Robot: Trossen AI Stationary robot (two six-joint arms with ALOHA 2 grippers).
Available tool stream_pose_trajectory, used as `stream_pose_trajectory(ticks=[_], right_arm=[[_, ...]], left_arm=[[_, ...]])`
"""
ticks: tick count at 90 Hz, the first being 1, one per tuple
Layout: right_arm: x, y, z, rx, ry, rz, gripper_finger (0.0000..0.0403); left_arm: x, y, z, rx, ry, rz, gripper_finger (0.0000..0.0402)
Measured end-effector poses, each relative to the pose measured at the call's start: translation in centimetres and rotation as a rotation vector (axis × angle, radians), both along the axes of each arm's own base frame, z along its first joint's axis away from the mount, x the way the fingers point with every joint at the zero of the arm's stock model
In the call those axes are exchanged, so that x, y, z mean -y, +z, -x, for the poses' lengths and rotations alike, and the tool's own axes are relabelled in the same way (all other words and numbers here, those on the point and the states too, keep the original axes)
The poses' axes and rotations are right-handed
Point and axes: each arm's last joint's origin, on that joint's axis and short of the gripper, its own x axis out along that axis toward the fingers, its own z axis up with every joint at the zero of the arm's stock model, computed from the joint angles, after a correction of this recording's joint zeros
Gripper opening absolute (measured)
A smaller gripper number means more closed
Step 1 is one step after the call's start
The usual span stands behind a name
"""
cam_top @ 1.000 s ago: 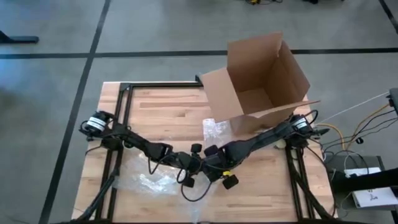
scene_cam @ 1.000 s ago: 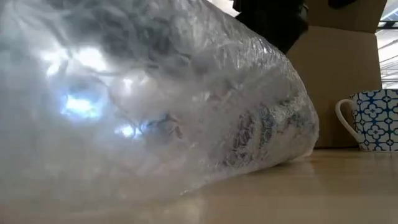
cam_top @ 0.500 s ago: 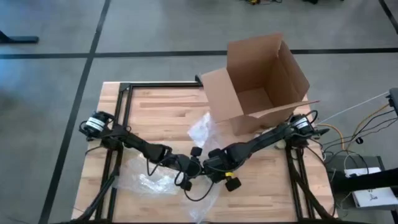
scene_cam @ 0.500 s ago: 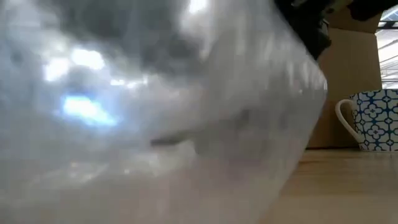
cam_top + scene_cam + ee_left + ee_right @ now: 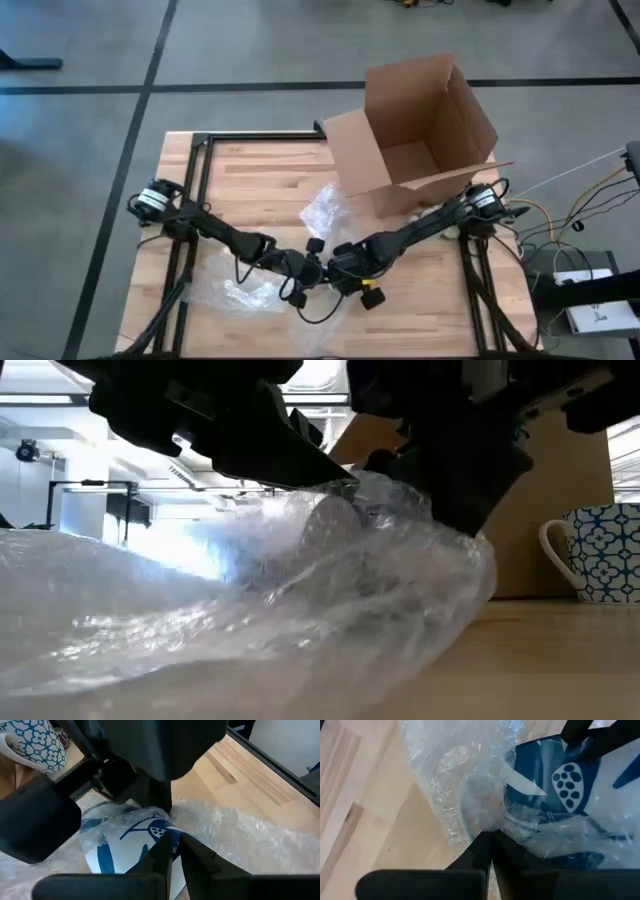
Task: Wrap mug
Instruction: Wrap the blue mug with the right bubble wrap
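A white mug with blue markings (image 5: 131,846) lies on its side inside clear bubble wrap (image 5: 250,610) at the table's near middle; in the high view the arms hide it. My left gripper (image 5: 300,278) and my right gripper (image 5: 338,270) meet over it, both shut on the wrap. One flap of the wrap (image 5: 325,208) reaches toward the box; the rest (image 5: 235,292) lies spread on the table to the left. A second mug with a blue-and-white pattern (image 5: 598,554) stands upright on the table at the right. My left gripper pinches the bubble wrap (image 5: 170,832) between its two fingers, right over the mug's blue-marked side. The fingers slant down from the table's left. The mug rests on the table inside the wrap. My right gripper pinches a bunched fold of the bubble wrap (image 5: 487,822) between its fingers, just beside the mug's blue-and-white wall (image 5: 570,790). It comes slanting down from the table's right. The wrap lies slack around the mug.
An open cardboard box (image 5: 420,130) stands at the far right of the table, one flap down toward the wrap. Black frame rails (image 5: 200,160) run along the table's left and far edges. Bare wood (image 5: 260,180) lies at the far left.
The bubble wrap, which filled the low view a second ago, has come down and now lies lower over the mug, with both grippers showing above it. The flap near the box has slid a little toward the table's left. Both grippers have moved slightly toward the near edge.
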Motion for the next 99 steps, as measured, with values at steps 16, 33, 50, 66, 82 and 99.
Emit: stream_pose_trajectory(ticks=[16, 33, 50, 66, 82, 99], right_arm=[[0.1, 0.4, -0.1, 0.006, -0.004, 0.016, 0.0], [-0.1, 1.5, -0.5, 0.025, 0.012, 0.014, 0.0], [0.0, 2.2, -0.6, 0.033, 0.024, 0.044, 0.0], [0.0, 2.4, -0.8, 0.053, 0.03, 0.06, 0.0], [0.1, 2.4, -0.8, 0.057, 0.041, 0.061, 0.0], [0.3, 2.4, -0.9, 0.064, 0.035, 0.059, 0.0]], left_arm=[[-0.2, -0.1, 0.0, -0.009, 0.007, -0.005, 0.002], [-0.8, 0.1, 0.0, -0.016, 0.026, -0.009, 0.002], [-1.9, 0.9, 0.3, -0.051, 0.056, -0.019, 0.002], [-2.8, 2.1, 1.1, -0.072, 0.075, -0.036, 0.002], [-3.9, 2.4, 1.6, -0.108, 0.136, -0.078, 0.002], [-4.5, 1.4, 1.3, -0.124, 0.154, -0.082, 0.002]])
